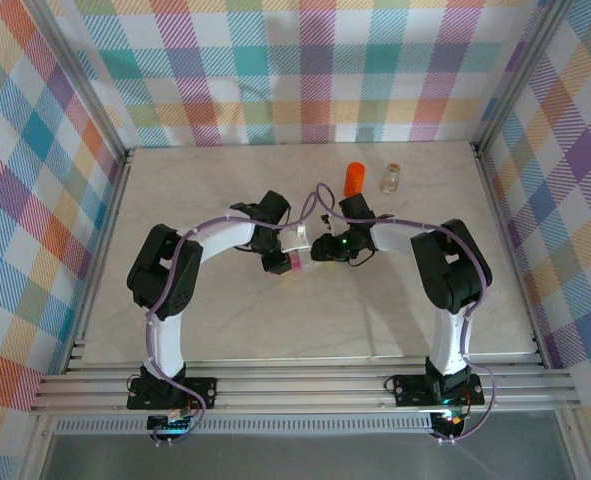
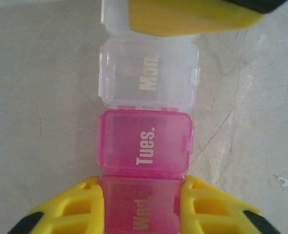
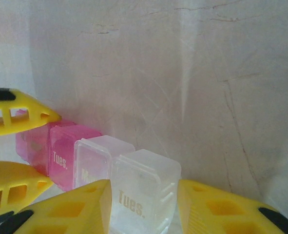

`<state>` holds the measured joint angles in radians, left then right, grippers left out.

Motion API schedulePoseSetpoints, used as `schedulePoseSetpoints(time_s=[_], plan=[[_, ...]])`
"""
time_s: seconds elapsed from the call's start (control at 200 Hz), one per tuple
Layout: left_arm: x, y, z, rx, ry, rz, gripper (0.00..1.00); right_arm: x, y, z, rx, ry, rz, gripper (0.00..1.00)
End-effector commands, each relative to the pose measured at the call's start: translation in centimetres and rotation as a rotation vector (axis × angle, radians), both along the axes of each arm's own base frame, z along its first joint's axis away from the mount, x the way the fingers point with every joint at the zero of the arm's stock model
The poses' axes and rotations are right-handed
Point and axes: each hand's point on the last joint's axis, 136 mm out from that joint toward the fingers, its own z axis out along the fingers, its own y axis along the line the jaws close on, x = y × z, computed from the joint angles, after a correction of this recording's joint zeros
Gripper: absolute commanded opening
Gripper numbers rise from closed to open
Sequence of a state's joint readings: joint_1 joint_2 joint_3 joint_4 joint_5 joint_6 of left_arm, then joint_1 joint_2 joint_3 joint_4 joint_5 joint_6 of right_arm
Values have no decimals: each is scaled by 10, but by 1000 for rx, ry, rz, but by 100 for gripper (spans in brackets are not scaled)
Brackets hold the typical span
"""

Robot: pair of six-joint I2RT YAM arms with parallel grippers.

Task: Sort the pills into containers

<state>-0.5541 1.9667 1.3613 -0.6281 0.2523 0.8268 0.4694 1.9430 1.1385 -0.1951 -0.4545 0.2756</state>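
Note:
The pill box (image 2: 146, 141) is a strip of day compartments, clear at one end and pink at the other, and it is held between both arms at mid-table. My left gripper (image 2: 143, 195) is shut on the pink "Wed" compartment, a yellow finger pressed against each side. My right gripper (image 3: 144, 187) is shut on the clear end compartment (image 3: 146, 180) marked "Tues.". From above, the left gripper (image 1: 280, 262) and right gripper (image 1: 327, 247) face each other across the box (image 1: 297, 262). All visible lids are closed. The pills are out of view.
An orange bottle (image 1: 355, 178) lies at the back of the table, and a small clear bottle (image 1: 391, 179) stands just right of it. Checked walls enclose the table on three sides. Bare marble surface (image 1: 275, 320) lies in front of the grippers.

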Motion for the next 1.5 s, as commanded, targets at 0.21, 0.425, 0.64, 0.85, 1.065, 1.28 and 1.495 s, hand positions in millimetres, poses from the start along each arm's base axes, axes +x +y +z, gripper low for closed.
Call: schedulePoseSetpoints(time_s=[0.21,0.425,0.64,0.85,1.065,1.28,1.495], plan=[[-17,0,1,-2,145,-12,16,-13,-21,-44,-140,86,-13,40],[-14,1,7,-34,203,33,30,-13,-21,-46,-144,94,-15,40],[8,1,18,-49,87,127,46,-13,-21,-44,-142,90,-14,40],[11,-6,50,-181,-41,205,70,-12,-21,-42,-140,85,-18,40],[6,-6,42,-104,-66,209,80,-12,-20,-40,-135,83,-18,40],[0,-5,19,6,-55,210,80,-13,-20,-41,-138,83,-16,40],[-3,-5,8,40,-51,217,78,-13,-20,-42,-139,87,-17,40]])
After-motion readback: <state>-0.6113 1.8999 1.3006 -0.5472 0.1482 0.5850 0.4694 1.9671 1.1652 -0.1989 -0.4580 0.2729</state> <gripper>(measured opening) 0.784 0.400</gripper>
